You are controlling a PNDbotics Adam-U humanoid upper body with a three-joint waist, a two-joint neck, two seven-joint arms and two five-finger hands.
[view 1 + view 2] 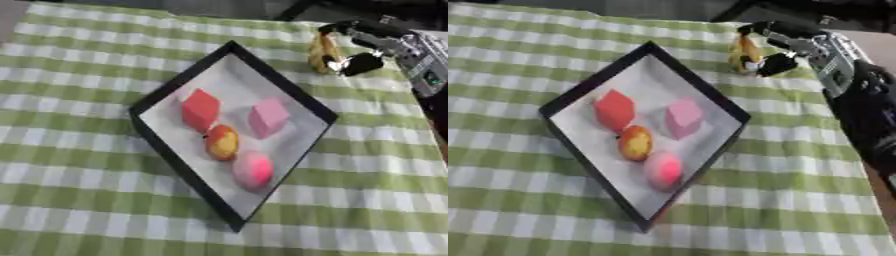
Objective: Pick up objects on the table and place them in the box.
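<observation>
A shallow black-rimmed box (171,85) with a white floor lies askew on the checked cloth. In it sit a red block (200,109), a pink block (268,116), a yellow-orange round fruit (222,142) and a pink round fruit (253,169). Just past the box's far right edge my right hand (785,47) comes in from the upper right, with fingers and thumb spread open about a yellow curved thing (744,54), like a banana, standing on end at the cloth. My left hand shows in neither view.
A green-and-white checked cloth (79,150) covers the table. The table's right edge (435,135) runs down the right side, with my dark forearm (868,115) above it. Dark floor lies beyond the far edge.
</observation>
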